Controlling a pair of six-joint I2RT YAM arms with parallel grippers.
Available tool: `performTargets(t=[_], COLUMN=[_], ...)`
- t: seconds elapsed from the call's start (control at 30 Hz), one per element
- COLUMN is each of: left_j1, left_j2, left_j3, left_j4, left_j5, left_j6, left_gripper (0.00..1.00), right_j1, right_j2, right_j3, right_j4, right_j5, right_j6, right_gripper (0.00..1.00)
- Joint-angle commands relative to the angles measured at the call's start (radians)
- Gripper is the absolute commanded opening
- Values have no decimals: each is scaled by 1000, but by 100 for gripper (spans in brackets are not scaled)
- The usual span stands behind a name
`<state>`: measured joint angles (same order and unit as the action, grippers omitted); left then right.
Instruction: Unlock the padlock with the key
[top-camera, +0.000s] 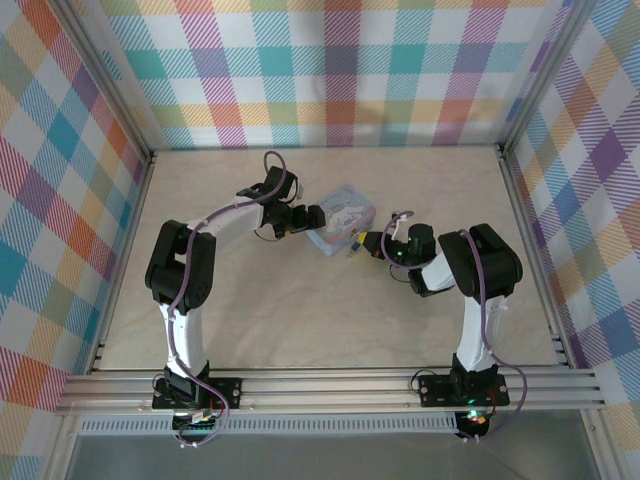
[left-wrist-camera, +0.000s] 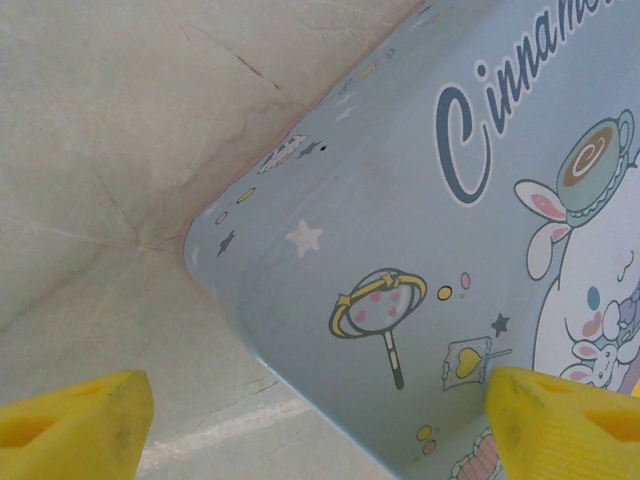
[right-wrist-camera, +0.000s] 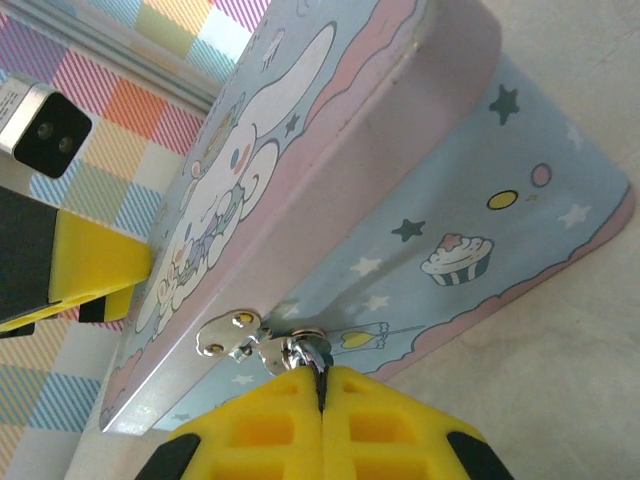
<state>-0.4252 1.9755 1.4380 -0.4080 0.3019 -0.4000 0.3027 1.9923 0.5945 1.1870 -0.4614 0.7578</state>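
Tin box: light-blue, with a white cartoon character printed on its face. It lay flat on the desk (top-camera: 300, 320) with an end effector at either side.
Right end effector (right-wrist-camera: 321, 390): its yellow fingers were pressed together on the key (right-wrist-camera: 308, 352), close up against the box's side wall.
Key: only a dark bit and a silver end showed past the fingertips. The silver end sat at the wall just beside a small silver clasp (right-wrist-camera: 228, 333).
Left end effector (left-wrist-camera: 318, 410): its fingers were spread wide and gripped nothing. One yellow tip hung over the box's printed face and the other over bare desk, so the rounded corner sat in the gap.
Tin box on the desk: in the back half, about mid-width.
Surround: plaid walls (top-camera: 340, 70) stood on three sides.
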Motion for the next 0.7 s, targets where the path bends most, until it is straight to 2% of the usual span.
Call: performTargets(t=[0.0, 0.67], left_j1=[-18, -18], left_j2=[27, 19], left_j3=[-20, -15], left_j4=[-41, -48], left_j5=[-12, -18], left_j6=[4, 3], left_gripper=[86, 87], right_j1=[6, -5], right_j2=[-24, -33], right_j3=[7, 15], right_j4=[38, 26], right_j5=[39, 86], right_j6=[18, 18], right_gripper=[4, 3])
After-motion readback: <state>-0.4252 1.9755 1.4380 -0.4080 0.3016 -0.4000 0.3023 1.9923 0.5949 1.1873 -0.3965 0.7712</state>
